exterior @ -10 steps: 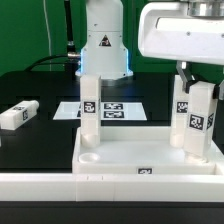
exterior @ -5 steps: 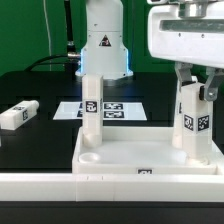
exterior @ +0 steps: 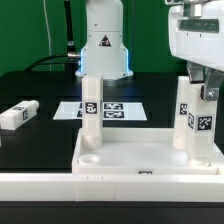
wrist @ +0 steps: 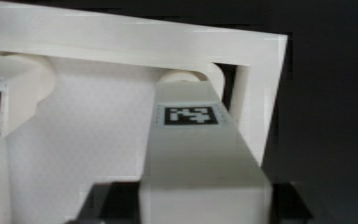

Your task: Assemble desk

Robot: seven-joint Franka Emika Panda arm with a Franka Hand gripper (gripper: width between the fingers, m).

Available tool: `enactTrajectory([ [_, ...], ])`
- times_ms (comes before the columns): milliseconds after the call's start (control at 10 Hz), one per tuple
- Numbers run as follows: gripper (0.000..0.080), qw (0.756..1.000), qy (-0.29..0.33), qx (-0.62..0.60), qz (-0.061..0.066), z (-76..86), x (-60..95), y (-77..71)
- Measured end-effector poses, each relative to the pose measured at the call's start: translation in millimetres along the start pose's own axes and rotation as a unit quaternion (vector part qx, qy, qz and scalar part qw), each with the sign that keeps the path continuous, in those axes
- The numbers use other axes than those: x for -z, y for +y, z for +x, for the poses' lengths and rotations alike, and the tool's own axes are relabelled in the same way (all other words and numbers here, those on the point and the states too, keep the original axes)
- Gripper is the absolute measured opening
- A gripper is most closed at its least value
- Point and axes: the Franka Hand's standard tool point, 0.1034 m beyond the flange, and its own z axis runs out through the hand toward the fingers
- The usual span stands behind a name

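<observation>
A black bench (exterior: 40, 150) in front of a green backdrop (exterior: 20, 30) carries the white desk top (exterior: 135, 155), a rimmed tray. The pincer (exterior: 207, 88) is clenched on a leg. This held leg (exterior: 207, 125) stands upright at the desk top's corner on the exterior view's right. In the wrist view it runs from between the dark fingers (wrist: 119, 205) toward the corner of the rim. Just beside it stands a second leg (exterior: 185, 115), and a third leg (exterior: 91, 110) rises at the desk top's opposite end. A fourth leg (exterior: 18, 115) lies loose on the bench, well apart from the desk top. The marker board (exterior: 110, 108) lies flat behind the desk top.

Whether the held leg is fully seated in its socket cannot be told. If it sits crooked, pressing or turning it could jam it or drag the desk top sideways. Letting go too soon might leave it leaning, or let it topple. The second leg stands so close that a finger could knock it.
</observation>
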Motion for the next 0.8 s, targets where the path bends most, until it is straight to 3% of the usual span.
enactTrajectory([
  [100,0.0365,1.0,0.0,0.001,0.0,-0.3,-0.6,0.3],
  [200,0.0503,1.0,0.0,0.003,-0.001,-0.3,-1.1,0.5],
  [300,0.0503,1.0,0.002,0.03,-0.002,-1.0,-1.9,0.7],
  [400,0.0618,0.999,0.002,0.038,-0.001,-4.0,-3.2,0.8],
  [500,0.064,0.998,0.003,0.056,0.006,-6.5,-3.2,-1.4],
  [800,0.0648,0.986,0.004,0.168,0.006,-5.2,-3.2,-1.5],
])
